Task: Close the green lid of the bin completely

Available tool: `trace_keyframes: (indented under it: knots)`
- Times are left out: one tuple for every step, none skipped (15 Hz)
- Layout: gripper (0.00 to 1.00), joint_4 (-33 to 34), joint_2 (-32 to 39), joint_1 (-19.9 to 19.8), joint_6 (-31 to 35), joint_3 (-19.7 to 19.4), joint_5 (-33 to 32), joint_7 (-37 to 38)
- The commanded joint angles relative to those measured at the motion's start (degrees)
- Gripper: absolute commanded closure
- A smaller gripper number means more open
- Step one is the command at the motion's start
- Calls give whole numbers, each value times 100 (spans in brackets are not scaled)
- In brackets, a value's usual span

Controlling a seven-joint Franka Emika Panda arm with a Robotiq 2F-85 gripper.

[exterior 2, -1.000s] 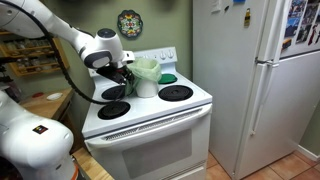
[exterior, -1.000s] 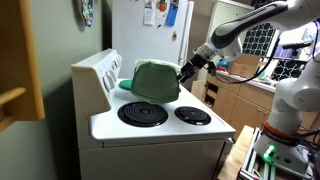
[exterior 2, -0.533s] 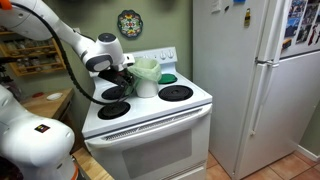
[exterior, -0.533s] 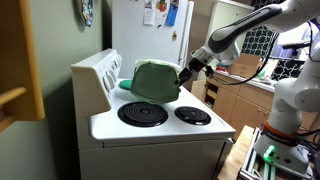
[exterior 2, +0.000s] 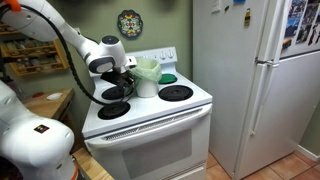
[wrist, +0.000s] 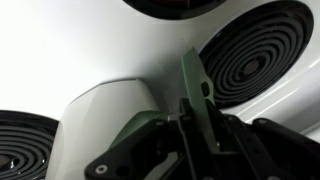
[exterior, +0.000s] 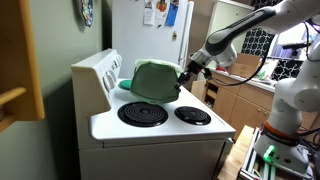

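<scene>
The tall white fridge fills the right of the frame in an exterior view. The white stove sits mid-frame with its coil burners dark and bare. The robot arm reaches in from the upper left there, and from the upper right in the opposing exterior view.

On the cooktop's back half stands the bin, a pale tapering bucket. The green lid is raised on its hinge, its domed face turned towards the camera and hiding the bucket behind it.

Over the last second very little has shifted. The wrist has dipped a touch, and the lid stands at much the same tilt as before. I take that to mean the closing push has barely begun, with the whole swing down to the rim left to do.

The gripper is right at the lid's edge. In the wrist view that edge runs as a thin green strip down between the dark fingers. It is too murky to tell whether they are pinching it or merely straddling it.

A flat teal disc lies just beside the bin.
</scene>
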Motion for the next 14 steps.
trace_keyframes:
  knots:
    - [100, 17, 30, 16, -68, -117, -242, 264]
    - [97, 15, -2, 20, -113, -135, -241, 307]
    - [97, 12, -66, 29, -194, -163, -211, 385]
    - [97, 23, -123, 37, -307, -191, -179, 447]
    - [97, 40, -216, 52, -501, -238, -111, 515]
    - [97, 79, -307, 56, -763, -281, -50, 616]
    - [97, 117, -389, 31, -1018, -309, -15, 767]
    - [97, 205, -481, 10, -1506, -406, 56, 897]
    - [97, 292, -521, -25, -1849, -478, 125, 1002]
    - [97, 399, -548, -96, -2202, -536, 145, 1171]
    - [97, 491, -573, -160, -2523, -586, 185, 1336]
    - [97, 590, -596, -226, -2813, -633, 246, 1509]
    - [97, 673, -603, -286, -3075, -675, 349, 1639]
    - [97, 756, -592, -345, -3311, -705, 487, 1754]
